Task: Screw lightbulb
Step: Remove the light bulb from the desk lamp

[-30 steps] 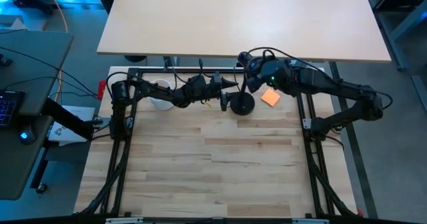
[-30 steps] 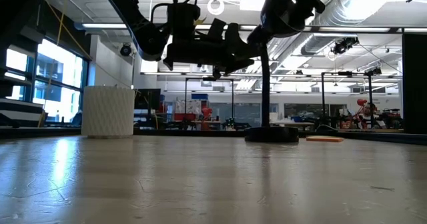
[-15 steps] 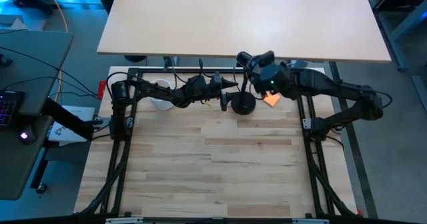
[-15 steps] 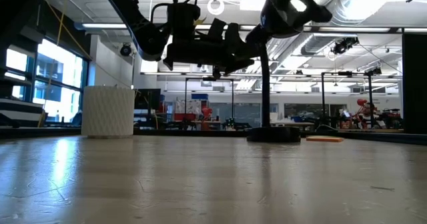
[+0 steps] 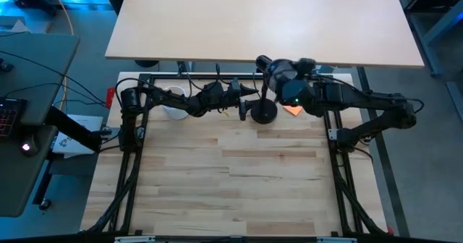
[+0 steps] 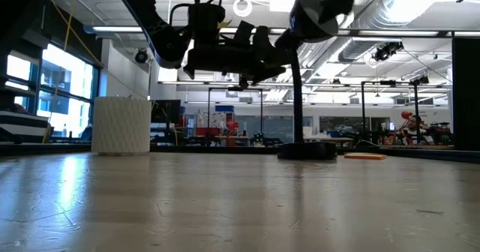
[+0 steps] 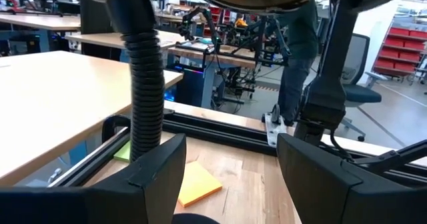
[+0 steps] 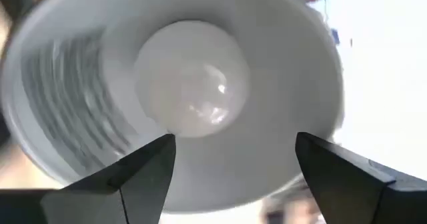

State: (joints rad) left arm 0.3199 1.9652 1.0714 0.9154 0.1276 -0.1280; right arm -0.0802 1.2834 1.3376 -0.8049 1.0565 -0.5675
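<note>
White ribbed cup (image 6: 121,124) standing upright at the table's (image 5: 239,178) far left corner, also showing in the high view (image 5: 173,102). Orange sticky pad (image 7: 197,183) lying flat on the wood near the far rail (image 7: 220,131); in the low view (image 6: 363,156) it is sitting just beside the lamp base. Bigger light-wood desk (image 5: 260,19) standing beyond the rail. Person in dark trousers (image 7: 297,64) standing behind, next to an office chair (image 7: 360,71). Red shelving (image 7: 400,47) showing far back.
</note>
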